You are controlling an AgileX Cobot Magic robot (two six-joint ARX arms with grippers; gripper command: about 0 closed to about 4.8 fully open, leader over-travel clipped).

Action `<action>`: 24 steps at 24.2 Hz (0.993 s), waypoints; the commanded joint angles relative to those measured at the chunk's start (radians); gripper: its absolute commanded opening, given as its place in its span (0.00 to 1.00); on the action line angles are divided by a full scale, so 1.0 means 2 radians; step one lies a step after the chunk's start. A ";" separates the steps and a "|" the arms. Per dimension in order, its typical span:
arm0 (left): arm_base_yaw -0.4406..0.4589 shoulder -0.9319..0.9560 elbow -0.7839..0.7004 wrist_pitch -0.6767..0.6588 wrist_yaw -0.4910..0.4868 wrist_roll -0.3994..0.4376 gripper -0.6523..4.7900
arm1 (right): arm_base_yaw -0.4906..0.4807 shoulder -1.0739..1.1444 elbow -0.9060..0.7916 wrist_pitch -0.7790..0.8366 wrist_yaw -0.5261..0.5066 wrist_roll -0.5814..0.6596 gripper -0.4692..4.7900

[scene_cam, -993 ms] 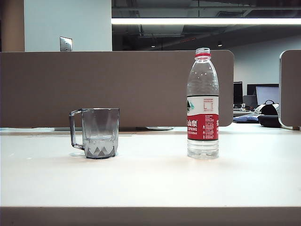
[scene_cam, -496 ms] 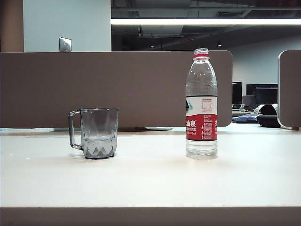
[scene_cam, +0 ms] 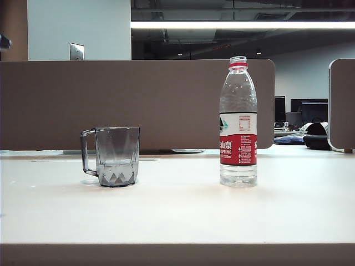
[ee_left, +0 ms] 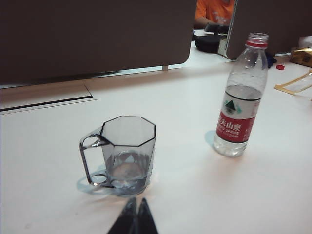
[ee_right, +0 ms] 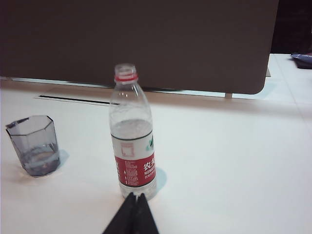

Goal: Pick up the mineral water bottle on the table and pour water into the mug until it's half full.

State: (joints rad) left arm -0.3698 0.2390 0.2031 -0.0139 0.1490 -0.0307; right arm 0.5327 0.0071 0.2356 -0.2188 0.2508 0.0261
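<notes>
Both my pincers, left [ee_left: 133, 219] and right [ee_right: 132, 213], are closed, empty, above the white desk [scene_cam: 183, 210]. Faceted grey mug [ee_left: 127, 152] and uncapped clear plastic bottle [ee_right: 132, 134] stand apart.

The white table [scene_cam: 177, 216] carries the mug [scene_cam: 113, 157] and, well apart, the upright mineral water bottle [scene_cam: 238, 124].

Brown partition panel [scene_cam: 138, 102] behind desk; black bag [scene_cam: 317, 136] far right; ceiling light strip [scene_cam: 244, 25].
</notes>
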 commanded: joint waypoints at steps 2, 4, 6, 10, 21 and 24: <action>0.001 0.000 -0.066 0.074 0.014 0.002 0.11 | 0.000 0.001 -0.096 0.128 -0.012 0.000 0.09; 0.001 -0.001 -0.084 0.087 0.015 0.002 0.11 | 0.000 0.001 -0.112 0.127 -0.011 0.000 0.09; 0.001 -0.002 -0.099 0.102 0.015 0.000 0.11 | -0.001 0.000 -0.117 0.111 -0.013 -0.004 0.09; 0.002 -0.007 -0.099 0.094 0.016 0.003 0.11 | -0.001 0.000 -0.117 0.101 -0.014 -0.017 0.09; 0.059 -0.110 -0.099 0.019 0.014 0.013 0.11 | -0.040 0.001 -0.117 0.106 -0.010 -0.053 0.09; 0.110 -0.110 -0.099 0.023 0.009 0.017 0.11 | -0.105 0.001 -0.117 0.101 -0.041 -0.057 0.09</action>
State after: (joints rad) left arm -0.1772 0.0174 0.0029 0.0109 0.1730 -0.0055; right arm 0.3534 0.0071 0.0071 -0.0292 0.1883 -0.0784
